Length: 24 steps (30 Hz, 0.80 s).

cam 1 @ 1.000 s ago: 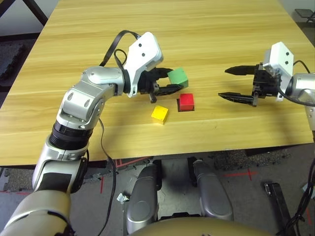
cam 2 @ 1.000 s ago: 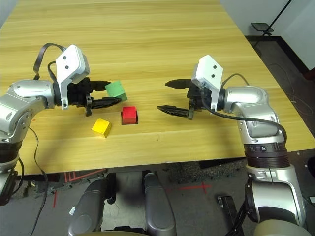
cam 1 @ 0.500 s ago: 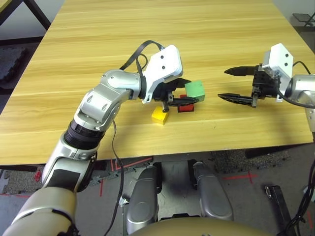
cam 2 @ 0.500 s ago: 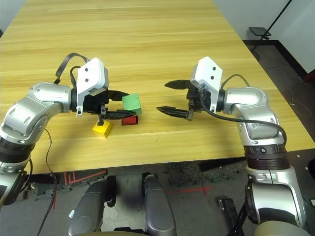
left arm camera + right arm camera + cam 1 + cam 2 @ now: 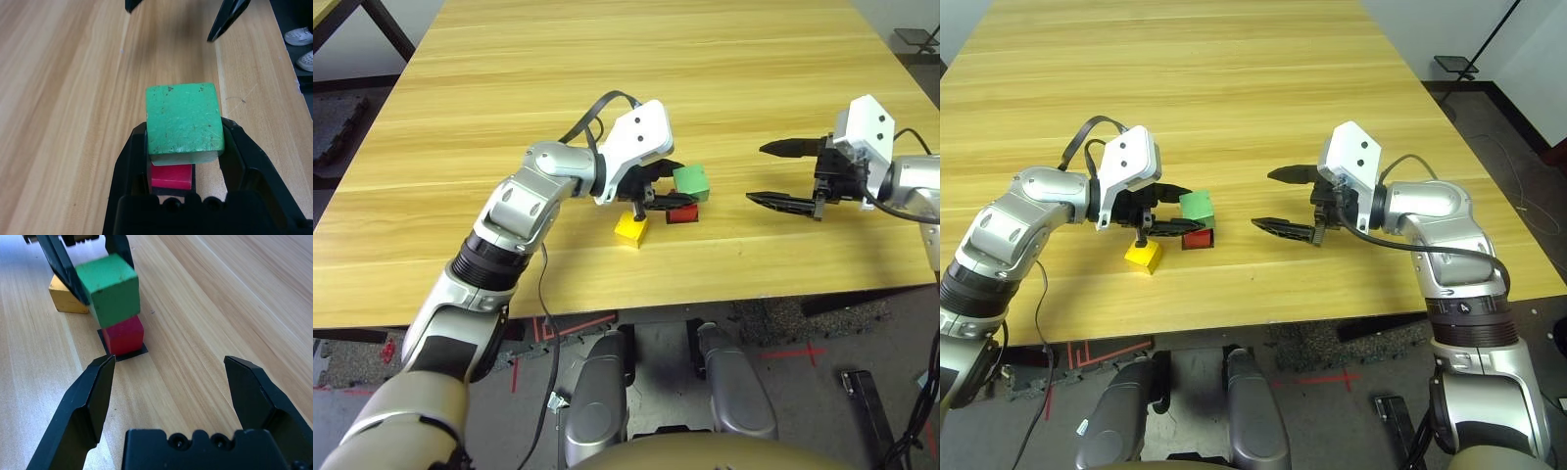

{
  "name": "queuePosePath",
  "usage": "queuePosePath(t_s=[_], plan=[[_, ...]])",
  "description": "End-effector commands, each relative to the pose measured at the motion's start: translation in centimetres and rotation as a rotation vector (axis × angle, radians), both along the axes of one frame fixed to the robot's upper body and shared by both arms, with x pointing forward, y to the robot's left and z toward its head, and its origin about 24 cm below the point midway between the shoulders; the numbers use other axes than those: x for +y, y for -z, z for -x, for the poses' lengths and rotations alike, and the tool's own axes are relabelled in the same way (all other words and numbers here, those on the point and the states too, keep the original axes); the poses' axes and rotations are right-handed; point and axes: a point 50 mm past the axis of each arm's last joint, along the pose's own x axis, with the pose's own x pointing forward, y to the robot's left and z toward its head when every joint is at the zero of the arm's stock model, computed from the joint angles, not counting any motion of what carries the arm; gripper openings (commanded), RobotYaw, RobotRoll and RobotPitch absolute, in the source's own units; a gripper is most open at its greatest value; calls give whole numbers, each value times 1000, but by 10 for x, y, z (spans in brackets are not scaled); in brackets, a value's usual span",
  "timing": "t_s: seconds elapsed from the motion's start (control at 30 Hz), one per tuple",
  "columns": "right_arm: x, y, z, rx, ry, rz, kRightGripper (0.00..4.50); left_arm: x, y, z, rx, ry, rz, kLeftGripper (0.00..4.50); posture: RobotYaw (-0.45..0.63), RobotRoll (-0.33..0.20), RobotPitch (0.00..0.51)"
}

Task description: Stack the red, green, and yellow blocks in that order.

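The left gripper (image 5: 185, 147) clamps the green block (image 5: 184, 121) over the red block (image 5: 123, 335); the right gripper (image 5: 170, 389) gapes wide.

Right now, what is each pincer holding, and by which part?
Left pincer clamps the green block by two opposite side faces, above the red block. Right pincer holds nothing.
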Motion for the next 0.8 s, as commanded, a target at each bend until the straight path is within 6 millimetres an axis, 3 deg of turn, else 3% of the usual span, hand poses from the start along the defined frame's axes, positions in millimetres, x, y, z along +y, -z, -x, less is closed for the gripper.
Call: queuePosePath(t_s=[0.03, 0.8], plan=[[-1, -2, 3, -6, -4, -6, 4500, -3, 8, -5, 8, 6, -19, 2050, 219, 80, 226], [0, 1, 4, 4, -2, -17, 4500, 0, 14, -13, 18, 10, -32, 2050, 217, 77, 234]])
